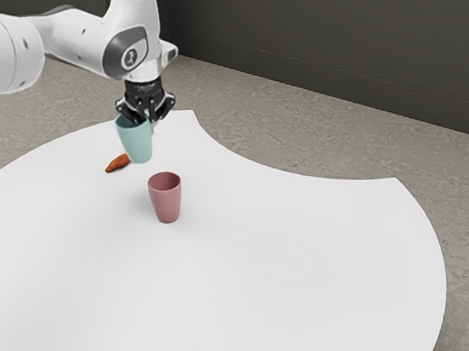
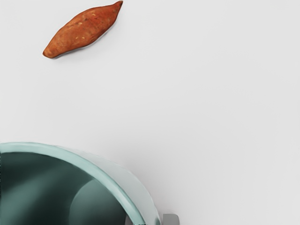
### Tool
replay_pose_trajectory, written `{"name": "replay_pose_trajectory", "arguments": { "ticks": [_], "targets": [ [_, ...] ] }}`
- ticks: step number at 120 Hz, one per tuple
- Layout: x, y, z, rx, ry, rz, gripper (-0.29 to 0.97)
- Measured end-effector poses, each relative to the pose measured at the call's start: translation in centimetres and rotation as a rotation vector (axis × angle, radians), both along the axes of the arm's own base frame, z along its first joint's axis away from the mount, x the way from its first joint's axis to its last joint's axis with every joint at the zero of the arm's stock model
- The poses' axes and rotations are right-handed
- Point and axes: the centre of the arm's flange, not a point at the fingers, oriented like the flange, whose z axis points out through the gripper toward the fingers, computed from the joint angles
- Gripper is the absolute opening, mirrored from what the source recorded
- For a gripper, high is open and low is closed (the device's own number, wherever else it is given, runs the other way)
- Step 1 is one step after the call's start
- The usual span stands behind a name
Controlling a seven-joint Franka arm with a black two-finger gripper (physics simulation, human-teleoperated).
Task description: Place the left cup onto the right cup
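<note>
The teal cup (image 2: pixel 47 187) hangs tilted, rim pinched by the tool (image 1: pixel 141 121), whose wrist points straight down.

There's an orange sweet potato (image 1: pixel 118 164) lying on the white table (image 1: pixel 290 277), left of centre in the frame, with grey floor (image 1: pixel 351 130) and dark wall (image 1: pixel 322 23) across the top.

A sweet potato (image 2: pixel 83 29) lies well apart from the teal cup (image 2: pixel 56 187).

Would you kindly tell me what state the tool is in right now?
Tool: closed, holding the teal cup by its rim.
</note>
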Motion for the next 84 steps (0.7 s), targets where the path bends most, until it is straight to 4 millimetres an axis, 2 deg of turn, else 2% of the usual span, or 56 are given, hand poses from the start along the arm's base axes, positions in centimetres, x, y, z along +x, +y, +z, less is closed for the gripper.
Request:
{"name": "replay_pose_trajectory", "arguments": {
  "ticks": [19,51,84],
  "targets": [
    [-0.3,-2.0,1.2,-0.008,0.004,-0.032,-0.1],
    [0.0,-5.6,0.7,-0.035,0.022,-0.082,-0.1],
    [-0.5,-6.5,-0.5,-0.046,0.059,-0.075,-0.1]
  ]
}}
